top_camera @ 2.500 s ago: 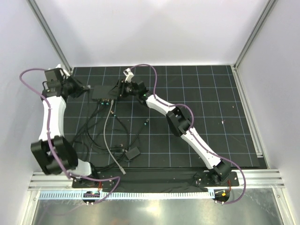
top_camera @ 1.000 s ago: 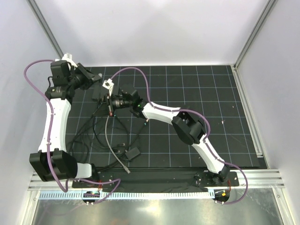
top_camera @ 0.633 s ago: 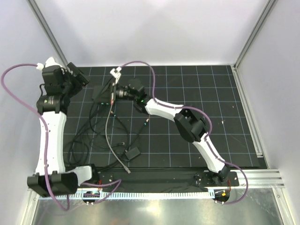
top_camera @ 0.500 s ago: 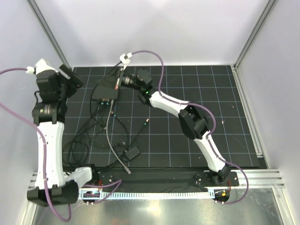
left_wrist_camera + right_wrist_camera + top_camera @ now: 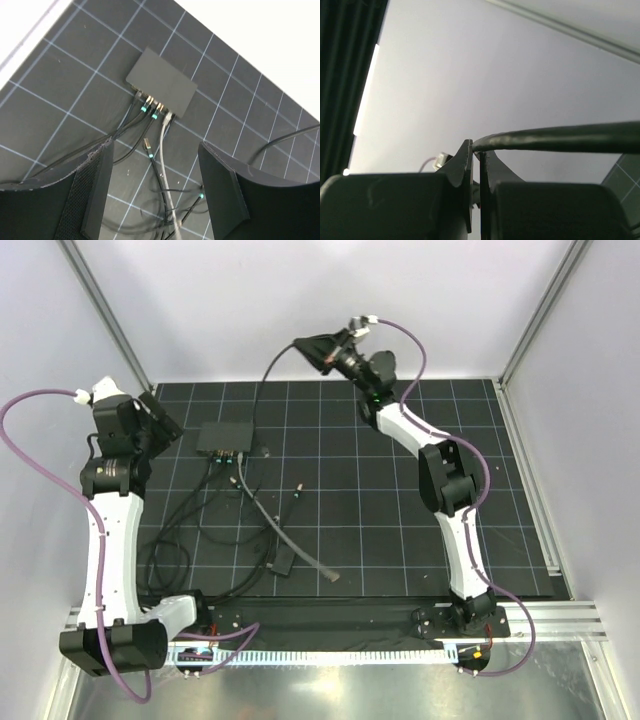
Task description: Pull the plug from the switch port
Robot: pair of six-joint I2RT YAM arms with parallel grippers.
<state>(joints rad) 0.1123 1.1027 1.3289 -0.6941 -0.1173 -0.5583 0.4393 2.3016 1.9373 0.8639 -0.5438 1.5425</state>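
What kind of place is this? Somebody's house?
Probably not: it looks like a robot test booth in a lab. A left arm and a right arm are bolted beside a black grid mat, plain white walls box it in, and a switch lies there with cables.

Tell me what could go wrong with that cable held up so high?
The right gripper pinches the black cable only at its fingertips, so it may slip out. That cable drops toward the switch; if it snags there, more pulling might drag the switch, since the open left gripper is not holding it down.
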